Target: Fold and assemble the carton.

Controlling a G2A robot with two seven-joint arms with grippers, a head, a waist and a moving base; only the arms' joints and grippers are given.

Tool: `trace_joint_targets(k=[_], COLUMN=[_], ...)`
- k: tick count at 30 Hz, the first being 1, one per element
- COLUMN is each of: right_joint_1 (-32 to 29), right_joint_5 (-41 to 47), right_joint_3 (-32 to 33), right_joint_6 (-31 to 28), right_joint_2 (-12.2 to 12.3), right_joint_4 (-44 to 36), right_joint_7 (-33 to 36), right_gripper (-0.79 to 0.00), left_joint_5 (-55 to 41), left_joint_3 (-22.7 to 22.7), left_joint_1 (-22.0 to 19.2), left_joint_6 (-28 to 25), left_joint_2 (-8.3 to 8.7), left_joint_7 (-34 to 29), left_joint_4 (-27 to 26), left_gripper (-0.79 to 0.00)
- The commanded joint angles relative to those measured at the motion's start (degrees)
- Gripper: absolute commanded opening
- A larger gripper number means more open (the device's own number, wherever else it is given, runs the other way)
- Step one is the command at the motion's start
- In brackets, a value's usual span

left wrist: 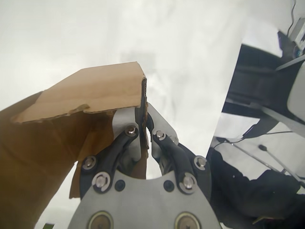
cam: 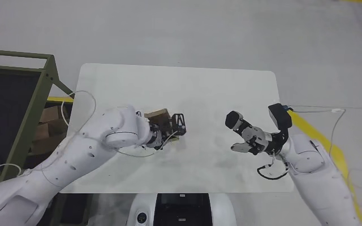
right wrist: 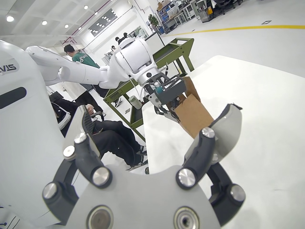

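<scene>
**The carton (cam: 159, 115) held by one flap**

The white table (cam: 226, 96) carries the brown, partly folded carton on its left half. The left gripper (left wrist: 143, 116) is clamped tight on the edge of a carton flap. The right gripper (cam: 240, 134) hovers well apart from the carton, its fingers spread wide and holding nothing.
</scene>
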Motion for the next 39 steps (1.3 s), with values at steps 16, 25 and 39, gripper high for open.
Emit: trace_joint_targets(k=[16,25,39], right_joint_1=[0.3,0.4,0.2], right_joint_5=[-0.2,-0.5,-1.0], right_joint_3=[-0.6,-0.9,-1.0], right_joint_6=[0.7,0.7,0.7], right_joint_2=[0.4,0.6,0.8], right_joint_4=[0.0,-0.1,-0.3], right_joint_7=[-0.4,-0.8,-1.5], right_gripper=[0.000,0.000,0.000], left_joint_5=[2.1,-4.6,-5.8], left_joint_3=[22.1,31.2,31.1], left_joint_1=[-17.0,-26.7,-27.8], left_joint_6=[-10.3,-12.9,-9.9], left_joint_2=[3.01,2.53,-2.09], left_joint_7=[10.4,12.9,10.4], left_joint_4=[4.3,8.4,13.6], left_gripper=[-0.785,-0.785,-0.785])
